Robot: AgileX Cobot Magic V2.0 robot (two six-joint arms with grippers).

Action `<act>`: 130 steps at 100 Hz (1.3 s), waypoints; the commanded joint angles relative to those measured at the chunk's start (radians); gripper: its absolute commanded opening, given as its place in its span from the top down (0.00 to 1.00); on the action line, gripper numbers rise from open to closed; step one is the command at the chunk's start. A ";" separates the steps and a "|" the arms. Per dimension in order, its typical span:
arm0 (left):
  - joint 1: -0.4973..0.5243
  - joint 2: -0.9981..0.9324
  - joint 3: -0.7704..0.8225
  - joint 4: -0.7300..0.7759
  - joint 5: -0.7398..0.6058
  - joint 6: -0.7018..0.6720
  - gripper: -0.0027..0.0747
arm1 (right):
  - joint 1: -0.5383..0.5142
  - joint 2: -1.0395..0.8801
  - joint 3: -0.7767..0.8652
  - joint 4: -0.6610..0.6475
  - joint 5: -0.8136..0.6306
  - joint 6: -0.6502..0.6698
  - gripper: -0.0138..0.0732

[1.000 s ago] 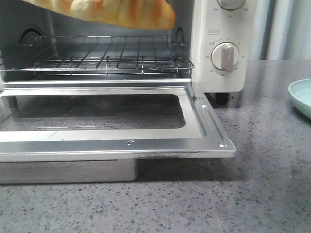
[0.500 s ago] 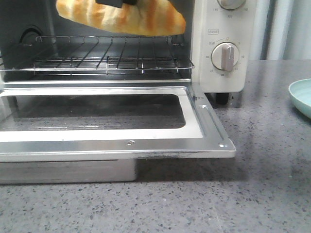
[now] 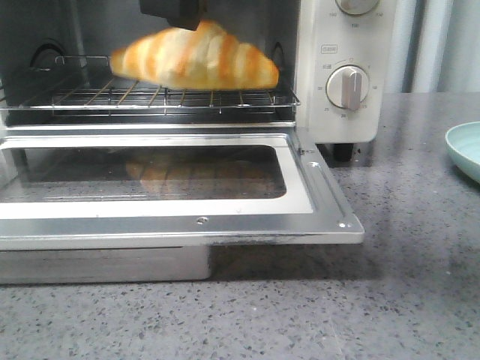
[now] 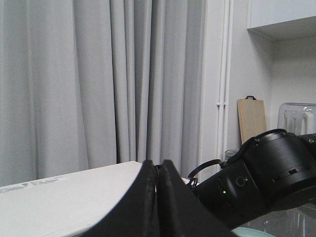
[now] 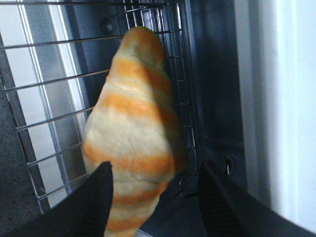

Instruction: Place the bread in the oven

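Observation:
The bread (image 3: 199,56), golden-orange with pale stripes, lies on the wire rack (image 3: 90,96) inside the cream-white oven (image 3: 341,120), whose glass door (image 3: 187,217) hangs open and flat. My right gripper (image 3: 174,13) is just above the bread's top in the front view. In the right wrist view the right gripper (image 5: 155,168) is open. The bread (image 5: 133,123) sits between the spread fingers, against one finger and apart from the other. My left gripper (image 4: 157,165) is shut and empty, raised and facing the curtains.
A dial (image 3: 346,86) is on the oven's right panel. A teal plate (image 3: 466,150) sits at the right edge on the speckled grey counter (image 3: 337,300). In the left wrist view the black right arm (image 4: 261,173) is close by, with a wooden board (image 4: 252,118) behind it.
The bread has come down from the top of the oven opening onto the wire rack. Its reflection now shows in the door glass. The right gripper followed it down.

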 commanded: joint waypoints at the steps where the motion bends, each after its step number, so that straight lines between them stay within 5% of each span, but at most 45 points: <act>1: -0.003 0.009 -0.033 -0.040 0.032 0.000 0.99 | -0.006 -0.038 -0.032 -0.059 -0.029 0.001 0.43; 22: -0.003 0.009 -0.033 -0.040 0.130 0.068 0.99 | 0.042 -0.048 -0.032 -0.059 -0.022 0.001 0.45; 57: -0.003 -0.049 0.008 -0.036 0.386 0.230 0.99 | 0.171 -0.094 -0.032 -0.059 0.129 0.003 0.93; 97: -0.001 -0.335 0.221 -0.036 0.381 0.232 0.99 | 0.217 -0.230 -0.032 -0.059 0.179 0.023 0.93; 130: 0.025 -0.355 0.386 -0.036 0.402 0.236 0.99 | 0.217 -0.386 -0.032 -0.059 0.282 0.053 0.93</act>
